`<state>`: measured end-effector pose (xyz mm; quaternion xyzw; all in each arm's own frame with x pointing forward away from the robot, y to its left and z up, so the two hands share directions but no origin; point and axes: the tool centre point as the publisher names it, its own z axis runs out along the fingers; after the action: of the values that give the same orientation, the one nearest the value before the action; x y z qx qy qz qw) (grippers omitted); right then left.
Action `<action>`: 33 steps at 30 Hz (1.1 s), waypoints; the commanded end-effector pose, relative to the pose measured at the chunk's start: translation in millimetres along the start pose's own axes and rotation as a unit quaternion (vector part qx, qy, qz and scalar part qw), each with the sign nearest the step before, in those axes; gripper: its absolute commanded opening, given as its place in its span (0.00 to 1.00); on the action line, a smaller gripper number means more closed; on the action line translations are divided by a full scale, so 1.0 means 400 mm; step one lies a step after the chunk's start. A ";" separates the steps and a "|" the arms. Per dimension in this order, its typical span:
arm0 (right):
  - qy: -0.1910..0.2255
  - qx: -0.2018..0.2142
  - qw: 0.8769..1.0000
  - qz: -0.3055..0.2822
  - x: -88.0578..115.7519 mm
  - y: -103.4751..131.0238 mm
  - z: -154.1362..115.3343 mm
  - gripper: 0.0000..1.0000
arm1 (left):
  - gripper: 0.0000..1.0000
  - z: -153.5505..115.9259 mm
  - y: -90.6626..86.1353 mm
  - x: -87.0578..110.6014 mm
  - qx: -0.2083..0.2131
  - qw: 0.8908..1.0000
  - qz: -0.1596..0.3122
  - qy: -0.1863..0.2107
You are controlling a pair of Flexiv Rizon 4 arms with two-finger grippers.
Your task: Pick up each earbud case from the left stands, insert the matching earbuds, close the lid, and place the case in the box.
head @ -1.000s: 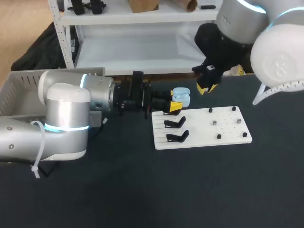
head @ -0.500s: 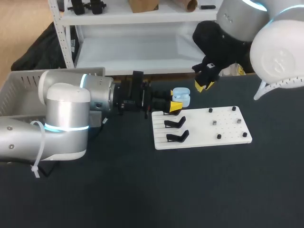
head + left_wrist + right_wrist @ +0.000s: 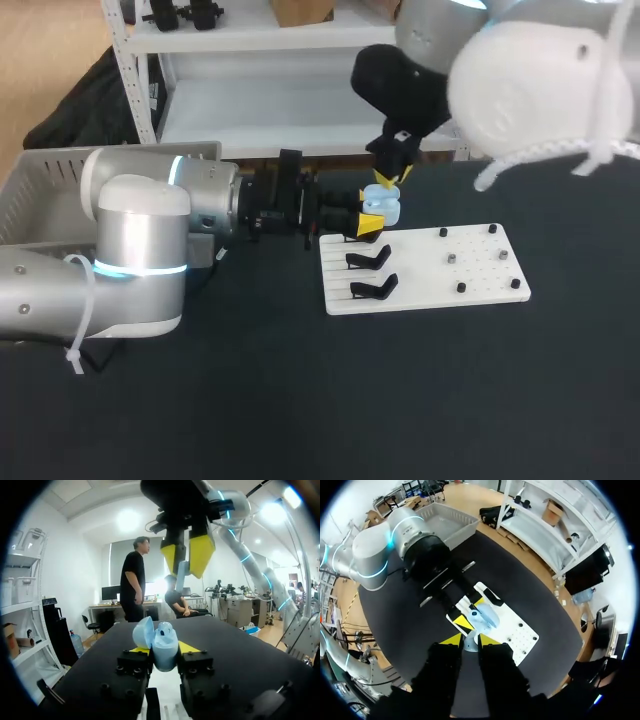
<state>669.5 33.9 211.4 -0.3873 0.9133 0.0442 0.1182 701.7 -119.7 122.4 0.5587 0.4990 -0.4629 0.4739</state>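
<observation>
A light-blue earbud case (image 3: 381, 206) with its lid open is held over the far left corner of the white stand board (image 3: 425, 272). My left gripper (image 3: 371, 218) is shut on it from two sides. In the left wrist view the case (image 3: 164, 645) sits upright between the yellow tips, its lid (image 3: 143, 632) tipped back. My right gripper (image 3: 391, 177) hangs directly above the case, shut on a pale earbud (image 3: 470, 644). That earbud (image 3: 181, 575) shows between the right gripper's tips (image 3: 186, 555), a short way above the case's open mouth.
Two black stands (image 3: 369, 260) (image 3: 374, 289) stand bare on the board's left side. Several small pegs (image 3: 451, 258) dot its right side. A grey basket (image 3: 45, 190) sits at the far left behind my left arm. Dark tabletop (image 3: 400, 400) lies in front.
My right arm has swung left from beside the case to straight above it, carrying the earbud. The left arm and the case have stayed still.
</observation>
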 end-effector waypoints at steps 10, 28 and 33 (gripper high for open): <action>0.051 0.012 0.998 0.031 -0.012 0.022 0.029 0.00 | 0.00 0.001 -0.002 0.000 -0.002 1.000 0.000 0.001; 0.055 0.010 0.997 0.053 -0.018 0.044 0.055 0.00 | 0.00 0.001 -0.002 0.000 -0.002 1.000 0.000 0.001; 0.053 0.011 0.997 0.056 -0.021 0.043 0.060 0.00 | 0.00 0.001 -0.002 0.000 -0.002 1.000 0.000 0.001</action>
<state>666.2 54.5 191.4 -0.3368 0.9387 0.0215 0.0708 701.7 -119.7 122.4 0.5587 0.4990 -0.4629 0.4739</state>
